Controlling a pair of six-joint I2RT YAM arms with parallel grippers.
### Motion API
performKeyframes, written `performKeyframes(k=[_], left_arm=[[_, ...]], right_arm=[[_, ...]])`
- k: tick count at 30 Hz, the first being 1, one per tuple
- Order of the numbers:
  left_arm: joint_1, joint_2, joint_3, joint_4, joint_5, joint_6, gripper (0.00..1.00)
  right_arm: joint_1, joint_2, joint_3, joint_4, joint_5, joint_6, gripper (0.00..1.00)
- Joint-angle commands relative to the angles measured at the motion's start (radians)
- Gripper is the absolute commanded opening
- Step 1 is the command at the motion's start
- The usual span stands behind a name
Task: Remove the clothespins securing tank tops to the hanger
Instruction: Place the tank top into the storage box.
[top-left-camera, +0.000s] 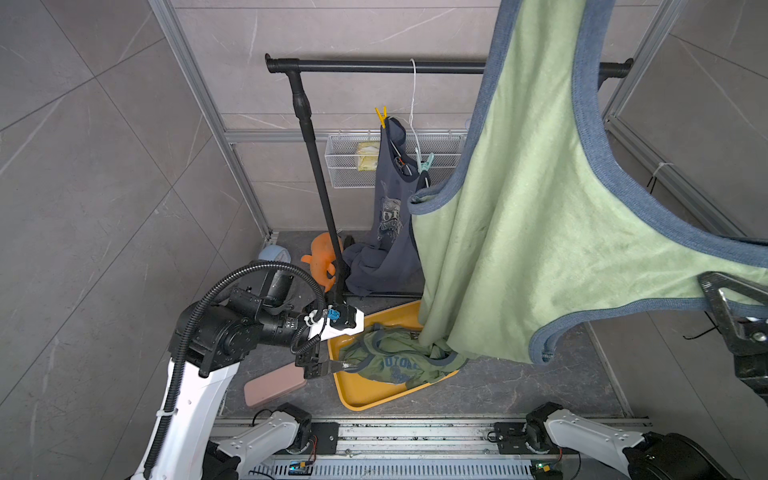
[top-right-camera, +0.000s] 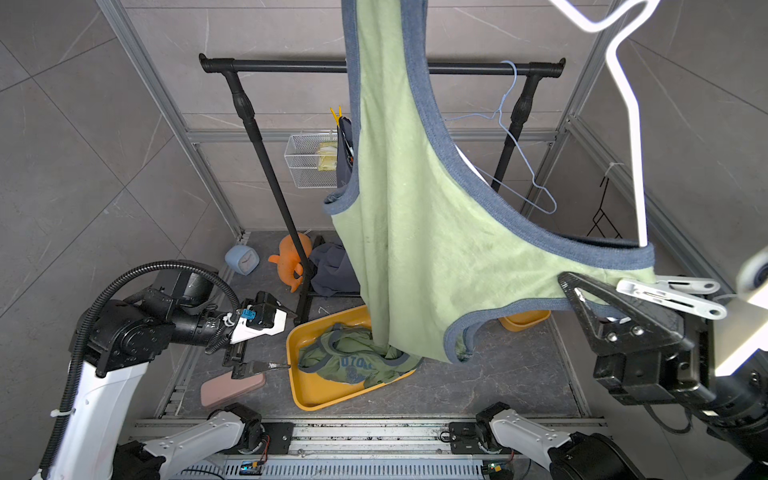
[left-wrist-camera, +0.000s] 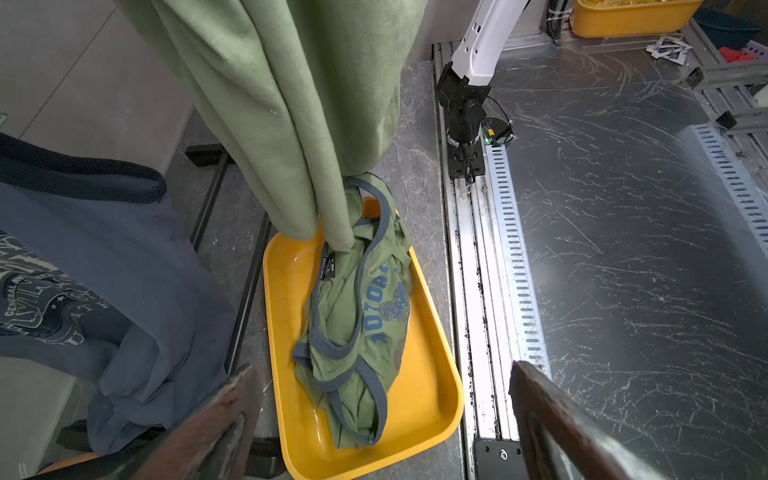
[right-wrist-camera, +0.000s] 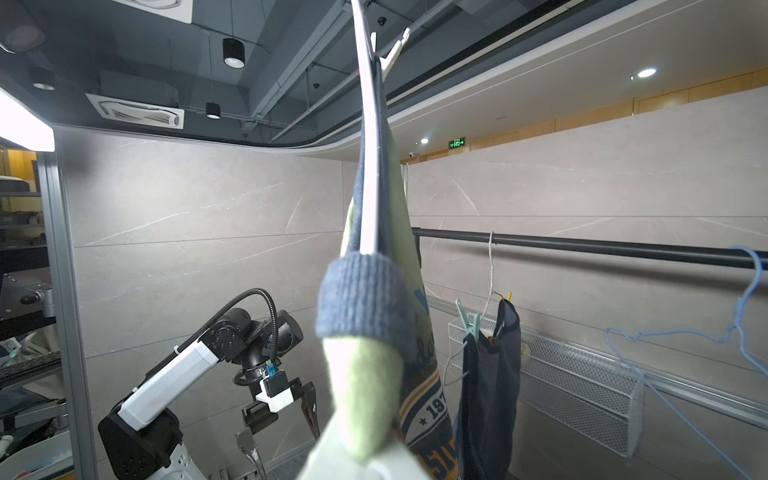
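My right pincer (top-right-camera: 582, 291) is clamped on the strap of the pale olive blue-trimmed cotton tank top (top-right-camera: 415, 249), beside the white plastic clothespin (top-right-camera: 669, 296) on its white hanger (top-right-camera: 633, 145); should that grip slip, both would likely drop. My left pincer (left-wrist-camera: 382, 368), jaws apart, hovers by the yellow plastic tray (left-wrist-camera: 432, 374) holding a crumpled olive printed tank top (left-wrist-camera: 357, 316), which the hem hangs above

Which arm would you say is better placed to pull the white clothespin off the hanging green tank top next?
Left, probably. The right gripper is shut on the hanging green tank top beside the white clothespin, so it is occupied. The left gripper is open and empty, though well above the yellow tray.
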Motion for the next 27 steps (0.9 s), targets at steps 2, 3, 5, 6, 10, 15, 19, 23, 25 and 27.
performKeyframes(k=[2, 3, 5, 6, 10, 15, 19, 23, 25, 27], left_arm=[[0.006, -0.025, 0.004, -0.183, -0.007, 0.018, 0.95], [0.006, -0.029, 0.009, -0.19, -0.007, 0.02, 0.95], [0.006, -0.033, 0.016, -0.204, -0.005, 0.02, 0.95], [0.005, -0.036, 0.02, -0.208, -0.005, 0.021, 0.95], [0.004, -0.049, 0.032, -0.22, -0.003, 0.022, 0.95], [0.006, -0.054, 0.059, -0.247, -0.001, 0.026, 0.95], [0.005, -0.06, 0.09, -0.269, 0.014, 0.027, 0.95], [0.005, -0.077, 0.098, -0.269, 0.03, 0.021, 0.95], [0.005, -0.074, 0.106, -0.266, 0.047, 0.021, 0.95], [0.005, -0.066, 0.129, -0.266, 0.061, 0.02, 0.95]], right_arm=[[0.004, 0.02, -0.028, 0.166, -0.06, 0.056, 0.0], [0.003, 0.016, -0.078, 0.185, -0.073, 0.063, 0.0], [0.002, 0.008, -0.134, 0.232, -0.09, 0.083, 0.0], [0.003, 0.007, -0.158, 0.255, -0.105, 0.098, 0.0], [0.003, 0.021, -0.21, 0.301, -0.156, 0.129, 0.0], [0.003, 0.02, -0.32, 0.414, -0.233, 0.198, 0.0], [0.004, 0.035, -0.395, 0.485, -0.313, 0.251, 0.0], [0.003, 0.034, -0.462, 0.536, -0.355, 0.277, 0.0], [0.003, 0.04, -0.492, 0.56, -0.387, 0.293, 0.0], [0.004, 0.051, -0.511, 0.569, -0.42, 0.305, 0.0]])
